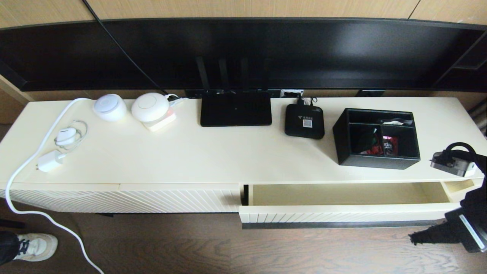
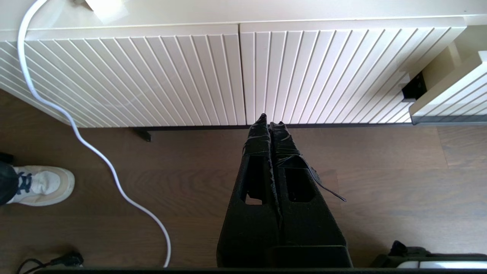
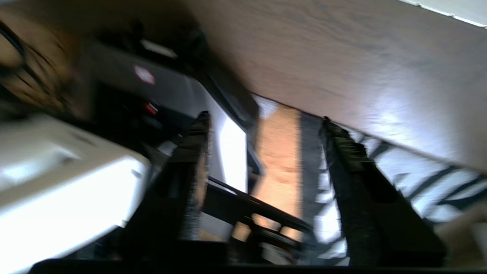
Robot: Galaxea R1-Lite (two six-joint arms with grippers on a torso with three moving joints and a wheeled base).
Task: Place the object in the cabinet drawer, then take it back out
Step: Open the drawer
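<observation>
The black three-compartment organizer box stands on the cream cabinet top, right of centre, with red and white items inside. Directly below it the cabinet drawer is pulled out; its plain cream interior holds nothing. My right gripper hangs low in front of the drawer's right end, open and holding nothing, its fingers spread wide in a blurred wrist view. My left gripper is shut with nothing in it, above the floor before the closed ribbed front. The drawer's corner shows off to its side.
On the cabinet top sit a flat black router, a small black set-top box, two round white devices, a charger, and a white cable that drops to the floor. A TV spans the back. A shoe stands at lower left.
</observation>
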